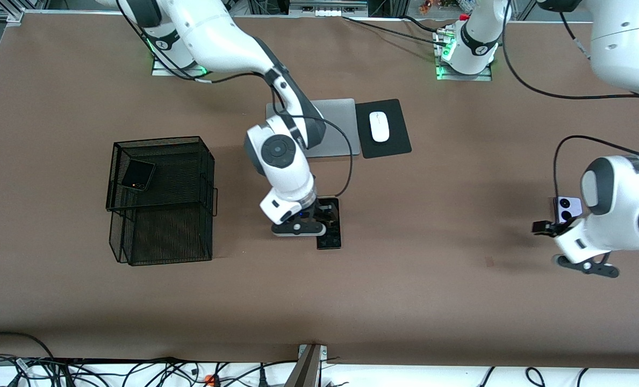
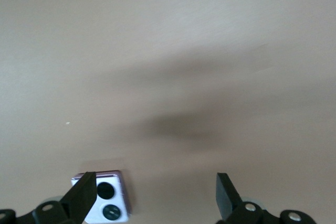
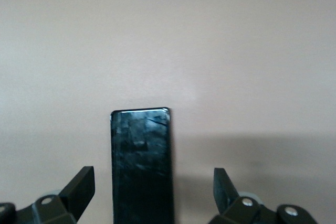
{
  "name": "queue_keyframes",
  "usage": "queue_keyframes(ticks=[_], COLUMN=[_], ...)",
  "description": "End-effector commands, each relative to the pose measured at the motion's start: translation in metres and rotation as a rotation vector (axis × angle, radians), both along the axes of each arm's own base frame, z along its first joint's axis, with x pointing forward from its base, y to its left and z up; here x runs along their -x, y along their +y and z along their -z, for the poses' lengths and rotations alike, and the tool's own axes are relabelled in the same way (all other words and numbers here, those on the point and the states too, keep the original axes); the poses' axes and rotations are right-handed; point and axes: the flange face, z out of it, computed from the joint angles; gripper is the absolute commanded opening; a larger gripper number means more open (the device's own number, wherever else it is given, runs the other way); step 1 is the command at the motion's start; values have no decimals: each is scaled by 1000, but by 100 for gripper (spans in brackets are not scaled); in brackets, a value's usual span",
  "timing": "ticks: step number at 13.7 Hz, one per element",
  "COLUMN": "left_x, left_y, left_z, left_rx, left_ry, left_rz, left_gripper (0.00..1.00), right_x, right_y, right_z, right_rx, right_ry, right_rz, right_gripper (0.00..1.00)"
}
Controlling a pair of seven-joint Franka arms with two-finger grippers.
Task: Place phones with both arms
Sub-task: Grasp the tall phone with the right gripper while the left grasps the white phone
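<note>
Progress, biggest item first: the black mesh tray rack [image 1: 160,199] sits twd the right arm's end of the table, well apart from both grippers. Its upper tier already holds the squarish black folded phone [image 1: 138,175], so by my read approx one of three phones is placed and two remain.

Grey laptop [image 1: 336,126] and black mouse pad [image 1: 382,128] w/ white mouse [image 1: 379,126] lie near the robot bases; not part of the job.

Right gripper [image 1: 319,215] is down low over the long slim black slab phone [image 1: 330,223], jaws spread wide. In the right wrist view the slab [image 3: 142,166] lies between the two fingertips [image 3: 81,187], closer to one of them, no contact visible. Looks like a pick abt to start, not yet gripped.

Left gripper [image 1: 553,236] hangs near the left arm's end of the table, also spread wide, empty. The lilac-white phone [image 1: 566,208] w/ two round black lenses lies just beside one fingertip [image 2: 84,192] in the left wrist view, phone [image 2: 107,205] not centred between the jaws, so alignment prob still needed.

Writing/brands: none legible on phones, rack or mouse. Arm joints carry small marks, too small to read.
</note>
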Motion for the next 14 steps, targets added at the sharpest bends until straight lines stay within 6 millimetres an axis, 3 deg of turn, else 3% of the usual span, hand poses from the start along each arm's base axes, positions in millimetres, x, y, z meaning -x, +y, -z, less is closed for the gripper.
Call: queue_keyframes(ticks=[1, 5, 7, 14], left_x=[44, 75, 85, 113], left_y=[37, 94, 111, 145], left_z=[17, 45, 52, 69], left_rx=[12, 27, 49, 130], left_ry=[-55, -97, -123, -158], left_rz=[38, 53, 41, -51], left_gripper=[100, 100, 100, 100], right_x=[5, 18, 19, 24], right_y=[20, 31, 30, 31], right_z=[22, 37, 44, 69], right_rx=[-16, 30, 55, 59], right_ry=[-55, -72, -78, -82], right_rz=[-36, -88, -108, -108], right_gripper=[100, 100, 100, 100])
